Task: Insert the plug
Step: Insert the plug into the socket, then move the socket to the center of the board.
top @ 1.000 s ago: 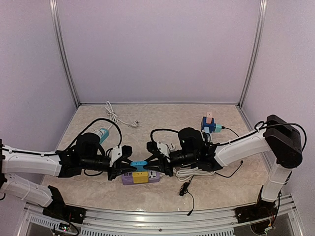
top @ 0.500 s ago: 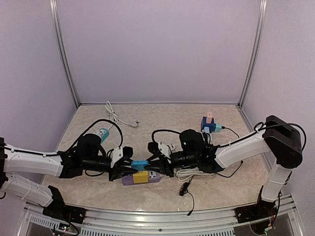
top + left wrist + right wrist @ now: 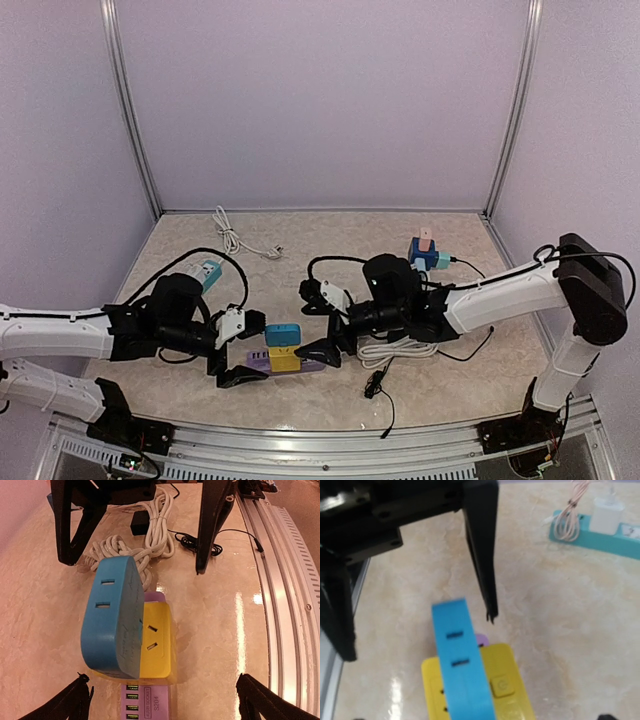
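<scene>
Plastic all round: the blue rounded plastic plug stands on the yellow socket block of the purple power strip, at about 6 o'clock on the tabletop. Our left hand sits at its 9 o'clock and our right hand at its 3 o'clock, both with fingers spread wide, gripping nothing. We judge the plug light, rigid and smooth-sided, so best pinched across its flat faces, low near the block.
</scene>
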Controlling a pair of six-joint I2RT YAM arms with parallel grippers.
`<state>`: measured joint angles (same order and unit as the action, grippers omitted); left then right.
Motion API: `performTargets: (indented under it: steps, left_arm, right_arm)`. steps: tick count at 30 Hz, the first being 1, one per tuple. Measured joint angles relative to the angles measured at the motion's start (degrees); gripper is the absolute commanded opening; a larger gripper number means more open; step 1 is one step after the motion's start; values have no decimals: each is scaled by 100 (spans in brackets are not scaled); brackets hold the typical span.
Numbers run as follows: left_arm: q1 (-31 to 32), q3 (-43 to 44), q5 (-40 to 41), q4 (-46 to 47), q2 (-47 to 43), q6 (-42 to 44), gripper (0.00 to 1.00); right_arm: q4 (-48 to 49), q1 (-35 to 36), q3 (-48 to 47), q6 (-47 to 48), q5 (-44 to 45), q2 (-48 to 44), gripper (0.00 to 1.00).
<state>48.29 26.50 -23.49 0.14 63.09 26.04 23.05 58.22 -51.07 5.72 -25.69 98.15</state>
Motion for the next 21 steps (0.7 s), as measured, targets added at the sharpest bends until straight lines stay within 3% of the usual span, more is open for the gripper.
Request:
performTargets:
  steps: [5,12,16,21]
  left_arm:
    - [-382,413,199,-807,-426,118,99]
    - [-1700,1753,861,-2170,-525,81,99]
    - [-2218,2780,1790,-3178,-72,98,99]
    - [-2662,3838,2769,-4210,938,188,99]
  right_arm:
    - [-538,-98,-184,-254,365,-557,100]
    - [-2120,-721,-1010,-1196,2140,-1189,100]
    - [-2780,-988,-1099,-1703,2994,-1478,100]
    - [-3005,-1010,-1027,-2090,3346,-1705,100]
